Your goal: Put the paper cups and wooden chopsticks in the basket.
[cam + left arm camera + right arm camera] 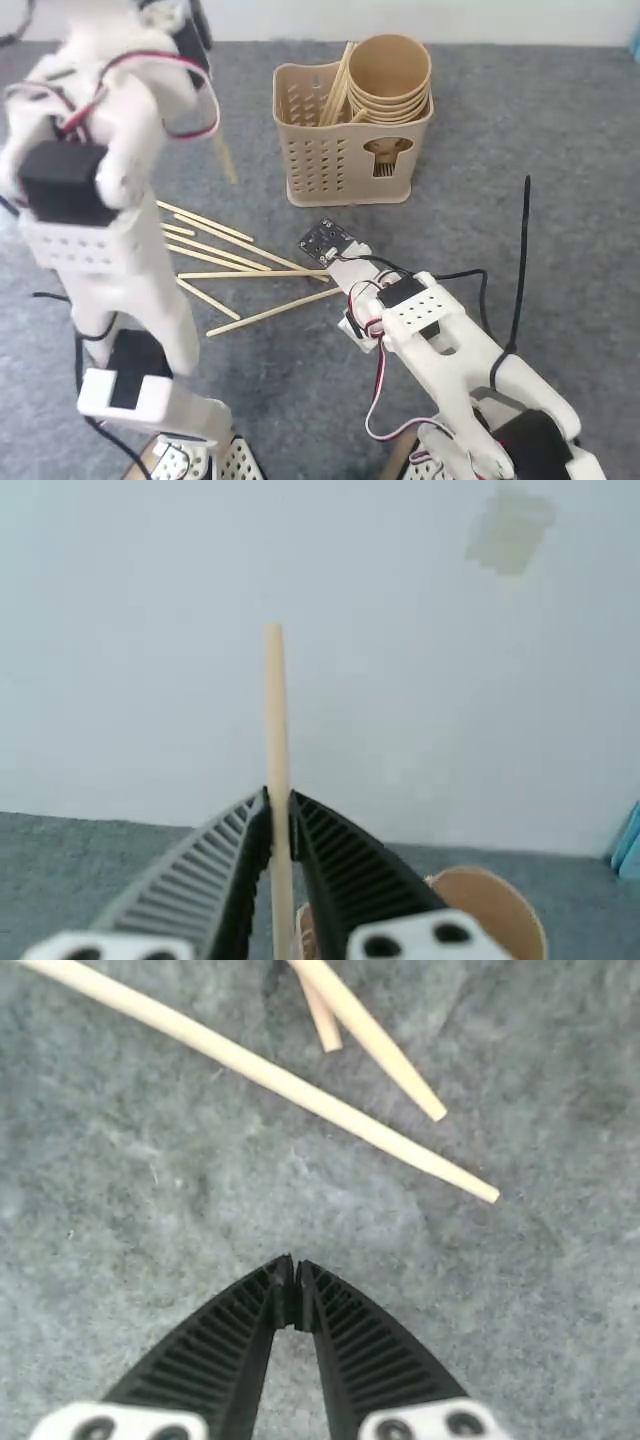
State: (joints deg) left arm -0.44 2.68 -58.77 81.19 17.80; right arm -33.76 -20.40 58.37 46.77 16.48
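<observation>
Several pale wooden chopsticks (250,273) lie loose on the grey table (560,150), scattered between the two arms, so this part of the task is far from finished. The perforated beige plastic basket (340,165) stands beyond the right hand (295,1270), well apart from it. It already holds a nested stack of tan paper cups (392,70), and a few upright chopsticks (338,85) lean just beside the stack. Judging by that stack, the cup part of the job looks done, and only the sticks remain.

The left hand (278,800) is clenched on a single light wooden chopstick (274,720), which runs straight out past its tips. It is raised off the table. In the high view the lower end of this stick (224,158) hangs below the hand, to the side of the basket and not yet over it. The rim of a cup shows just under this hand in its own wrist view.

The right hand is low over the table with its jaws pressed together on nothing. The nearest loose chopstick (270,1082) lies crosswise just ahead of its tips, apart from them, with two more ends a little farther out.

My reading is that the held stick has to be carried over the basket and dropped in, and then the scattered sticks gathered one by one.
</observation>
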